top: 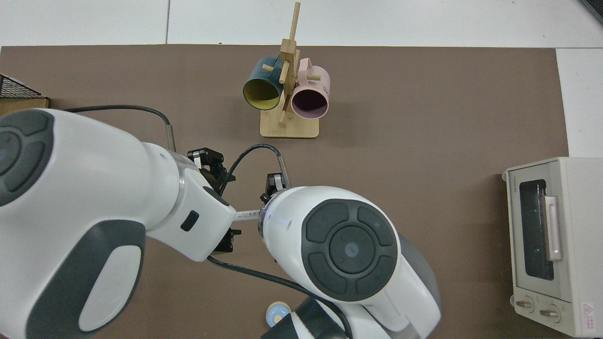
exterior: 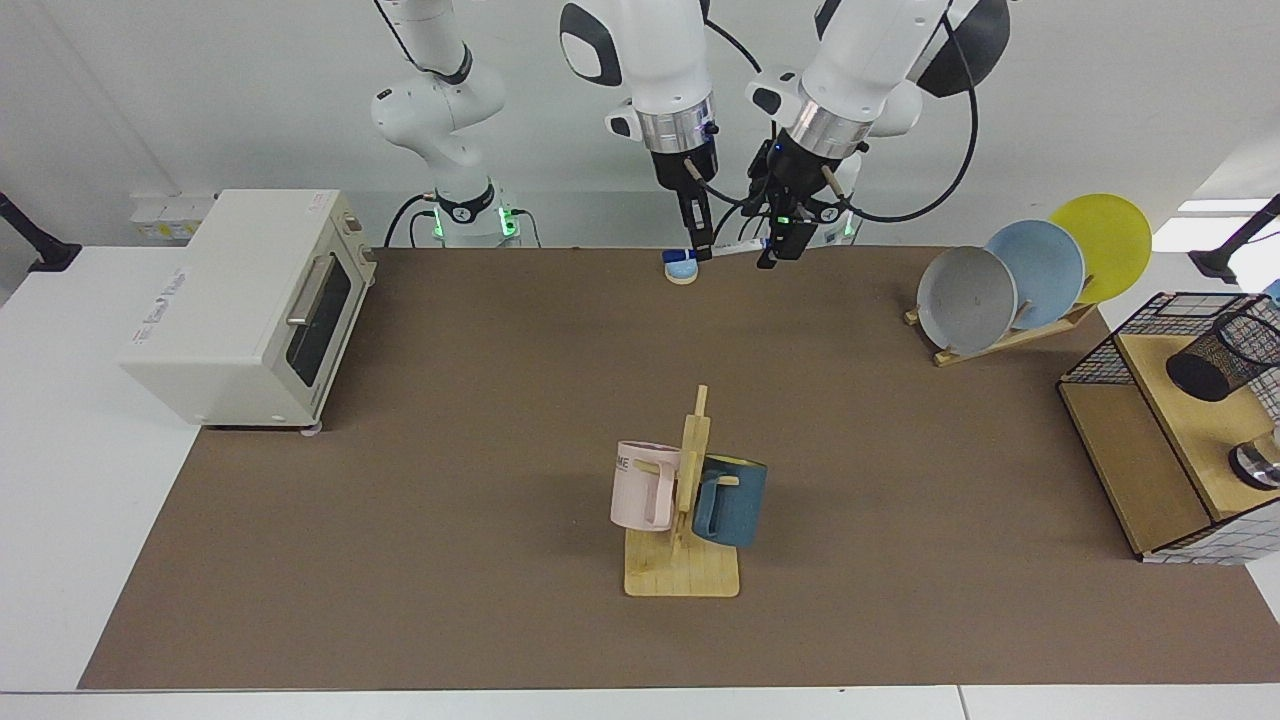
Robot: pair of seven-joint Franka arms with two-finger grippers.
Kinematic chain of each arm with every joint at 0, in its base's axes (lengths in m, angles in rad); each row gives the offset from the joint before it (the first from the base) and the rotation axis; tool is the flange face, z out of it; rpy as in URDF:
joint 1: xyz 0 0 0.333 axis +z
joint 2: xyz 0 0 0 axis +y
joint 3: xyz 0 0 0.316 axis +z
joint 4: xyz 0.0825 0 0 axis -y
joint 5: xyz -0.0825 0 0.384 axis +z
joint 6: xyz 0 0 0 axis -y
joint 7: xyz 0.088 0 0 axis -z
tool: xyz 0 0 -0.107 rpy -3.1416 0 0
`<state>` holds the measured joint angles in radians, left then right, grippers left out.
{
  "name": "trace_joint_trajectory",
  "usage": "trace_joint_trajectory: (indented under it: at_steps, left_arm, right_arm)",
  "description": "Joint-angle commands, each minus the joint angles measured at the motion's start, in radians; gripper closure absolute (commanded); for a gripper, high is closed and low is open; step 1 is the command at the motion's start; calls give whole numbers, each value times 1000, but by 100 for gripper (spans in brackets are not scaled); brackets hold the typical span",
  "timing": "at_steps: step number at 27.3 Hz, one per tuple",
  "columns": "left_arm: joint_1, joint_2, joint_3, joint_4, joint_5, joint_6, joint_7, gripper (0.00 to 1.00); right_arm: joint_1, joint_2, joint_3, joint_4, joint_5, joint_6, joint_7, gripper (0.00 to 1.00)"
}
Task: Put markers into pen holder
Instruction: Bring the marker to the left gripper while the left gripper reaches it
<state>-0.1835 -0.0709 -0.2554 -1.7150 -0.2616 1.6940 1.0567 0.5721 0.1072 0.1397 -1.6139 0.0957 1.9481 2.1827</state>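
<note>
Brown matting [exterior: 480, 520] covers the white table, and nearest the facing camera a wooden mug stand [exterior: 684, 560] carries a pink mug [exterior: 642, 486] and a dark blue mug [exterior: 732, 500]. Off at that view's right edge, the small black wire-mesh pen holder [exterior: 1218, 357] sits tilted on a wooden shelf [exterior: 1190, 425], well apart from both arms. Farther back, above the mat's far edge, the right gripper [exterior: 701, 240] pinches the slim white-barrelled marker [exterior: 735, 246] near its blue cap, which hangs just above a small blue knobbed lid [exterior: 681, 268]. That marker lies roughly level, its long axis running sideways toward the left gripper [exterior: 780, 243]. The left claw is spread wide. From above, only a short white stretch of marker [top: 248, 215] shows between the two wrists.
</note>
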Motion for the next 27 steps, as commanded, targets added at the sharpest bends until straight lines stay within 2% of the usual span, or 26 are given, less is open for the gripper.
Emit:
trace_joint_trajectory:
  at_steps: [1,7,16,27]
  left_arm:
    - [-39,-43,13,-93,-18,55,-89,9]
    - [-67,-44,13,-136,-16,101,-129,14]
    - [-70,-43,5,-133,-51,131,-133,18]
    - [-59,-40,18,-127,-107,144,-107,28]
  right_arm:
    - [8,31,-5,68,-24,-24,65,100]
    - [6,38,-3,78,-30,-34,65,100]
    - [9,40,-2,78,-44,-37,66,100]
    - [6,40,-2,78,-44,-44,65,100]
